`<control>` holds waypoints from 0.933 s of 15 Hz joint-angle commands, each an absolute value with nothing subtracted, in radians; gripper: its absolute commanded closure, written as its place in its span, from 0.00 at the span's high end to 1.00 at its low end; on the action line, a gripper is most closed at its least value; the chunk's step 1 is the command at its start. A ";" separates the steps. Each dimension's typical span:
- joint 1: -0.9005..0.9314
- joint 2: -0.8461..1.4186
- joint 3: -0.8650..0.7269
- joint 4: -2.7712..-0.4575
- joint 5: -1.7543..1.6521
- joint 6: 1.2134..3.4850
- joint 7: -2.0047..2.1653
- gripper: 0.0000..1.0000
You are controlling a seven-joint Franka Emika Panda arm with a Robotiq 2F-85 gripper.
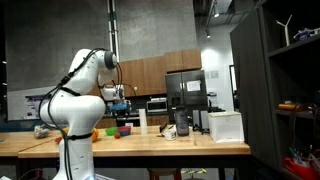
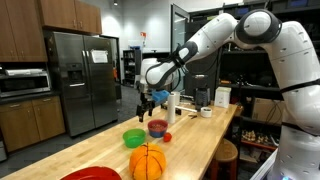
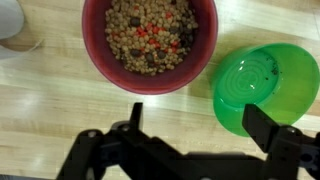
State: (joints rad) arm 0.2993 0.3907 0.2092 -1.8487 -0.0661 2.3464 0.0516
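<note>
My gripper [image 3: 198, 125] hangs open above the wooden countertop [image 3: 60, 110] with nothing between its fingers. Ahead of it in the wrist view sits a red bowl [image 3: 150, 40] filled with beige, dark and red pellets. An empty green bowl [image 3: 265, 85] is to the right, with the right fingertip [image 3: 262, 122] over its rim. In an exterior view the gripper [image 2: 145, 97] hovers over the red bowl [image 2: 158, 127] and the green bowl [image 2: 134, 137]. In an exterior view the gripper [image 1: 120, 100] is above the small bowls [image 1: 122, 129].
An orange ball [image 2: 147, 160] and a red dish [image 2: 90, 174] lie near the counter's front end. A white cylinder [image 2: 175, 105] stands behind the bowls. A white box [image 1: 226, 126] and a dark jug [image 1: 181, 122] stand farther along the counter.
</note>
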 commanded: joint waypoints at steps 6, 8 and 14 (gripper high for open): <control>0.305 0.291 0.158 -1.960 -0.119 2.306 0.214 1.00; 0.299 0.263 0.152 -1.991 -0.115 2.300 0.246 1.00; 0.283 0.173 0.140 -2.111 -0.111 2.294 0.328 1.00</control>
State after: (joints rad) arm 0.2947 0.2519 0.1469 -2.0217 -0.1012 2.3018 0.2767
